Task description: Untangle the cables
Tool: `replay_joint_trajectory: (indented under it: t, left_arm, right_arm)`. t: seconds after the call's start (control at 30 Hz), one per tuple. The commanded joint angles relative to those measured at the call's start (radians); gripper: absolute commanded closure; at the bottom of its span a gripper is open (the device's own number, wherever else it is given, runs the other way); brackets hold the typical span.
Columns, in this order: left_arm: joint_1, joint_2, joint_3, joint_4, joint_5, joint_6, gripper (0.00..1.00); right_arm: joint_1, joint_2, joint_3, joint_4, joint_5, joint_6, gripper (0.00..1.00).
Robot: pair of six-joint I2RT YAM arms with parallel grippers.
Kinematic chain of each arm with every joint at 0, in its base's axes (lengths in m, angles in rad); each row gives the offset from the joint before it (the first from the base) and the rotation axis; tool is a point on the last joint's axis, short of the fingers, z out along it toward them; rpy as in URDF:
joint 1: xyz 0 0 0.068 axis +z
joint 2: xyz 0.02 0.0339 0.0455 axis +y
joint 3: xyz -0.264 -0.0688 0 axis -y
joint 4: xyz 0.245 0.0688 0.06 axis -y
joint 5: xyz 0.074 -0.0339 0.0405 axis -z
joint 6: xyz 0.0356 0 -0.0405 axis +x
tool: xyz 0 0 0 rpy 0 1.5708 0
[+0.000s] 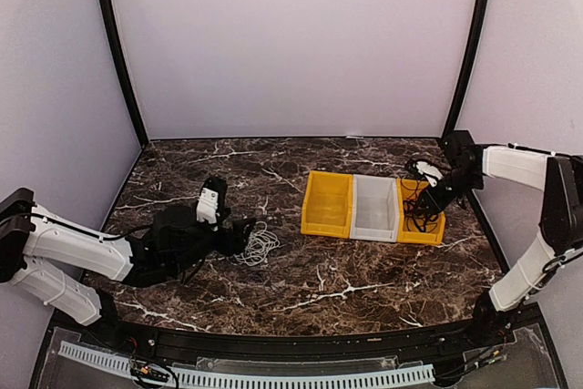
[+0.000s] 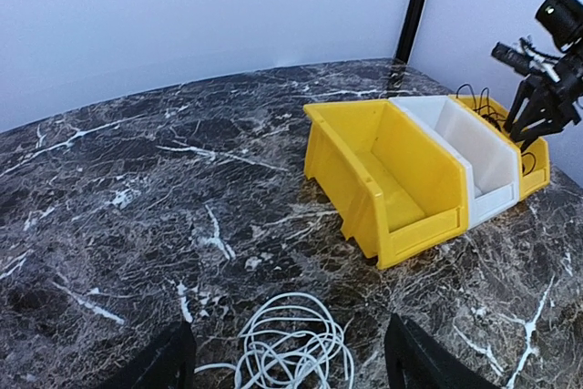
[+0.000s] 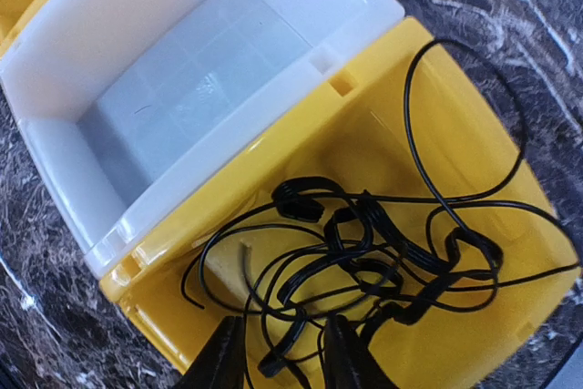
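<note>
A: So, where were the cables at that pt?

B: Two lots. The white cable [image 2: 293,348] lay as a loose coil on the marble table [image 1: 364,284], left of the bins & apart from them. The black cable [image 3: 364,261] sat tangled in the right-hand yellow bin [image 3: 392,134], w/ a couple of loops rising above its rim.

A: And the left gripper [image 1: 244,236]?

B: Well above the table, near the white coil. Its fingers [image 2: 168,363] were spread wide, one on either side of the coil in the wrist view, w/ nothing pinched btwn them.

A: The right gripper [image 3: 284,362]?

B: Over the right-hand yellow bin, just above the black tangle. Jaws stood partway apart (a narrow gap, nowhere near as wide as the left's), and a strand or two of black cable ran across that gap. Couldn't tell whether either finger actually touched the cord.

A: And the bins themselves?

B: Three in a row, sides touching: the left-hand yellow bin [image 1: 328,204], the white bin [image 3: 182,88] in the middle, then the one w/ the black cable, nearest the right arm
</note>
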Motion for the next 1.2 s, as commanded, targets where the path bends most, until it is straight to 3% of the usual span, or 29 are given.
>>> replay_joint_trajectory:
  t: [0.0, 0.1, 0.27, 0.43, 0.83, 1.0, 1.17]
  left_arm:
    - [-0.005, -0.015, 0.099, -0.192, -0.096, -0.092, 0.23]
    - [-0.003, -0.018, 0.144, -0.319, -0.132, -0.148, 0.20]
    - [0.013, -0.017, 0.240, -0.515, -0.159, -0.244, 0.14]
    - [0.128, -0.018, 0.275, -0.656, -0.003, -0.334, 0.13]
    - [0.253, 0.021, 0.279, -0.763, 0.241, -0.272, 0.15]
    - [0.295, 0.042, 0.248, -0.738, 0.344, -0.296, 0.22]
    - [0.311, 0.094, 0.250, -0.641, 0.454, -0.285, 0.19]
  right_arm:
    - [0.004, -0.142, 0.007, -0.063, 0.055, 0.009, 0.64]
    - [0.005, -0.173, 0.067, -0.119, 0.071, 0.002, 0.57]
    - [0.025, -0.142, 0.193, -0.152, 0.026, 0.004, 0.55]
    - [0.126, -0.040, 0.293, -0.099, -0.069, 0.036, 0.55]
    - [0.552, 0.278, 0.526, 0.009, -0.197, 0.033, 0.58]
    - [0.686, 0.397, 0.559, 0.057, -0.206, 0.038, 0.59]
    - [0.779, 0.476, 0.603, 0.073, -0.151, 0.019, 0.59]
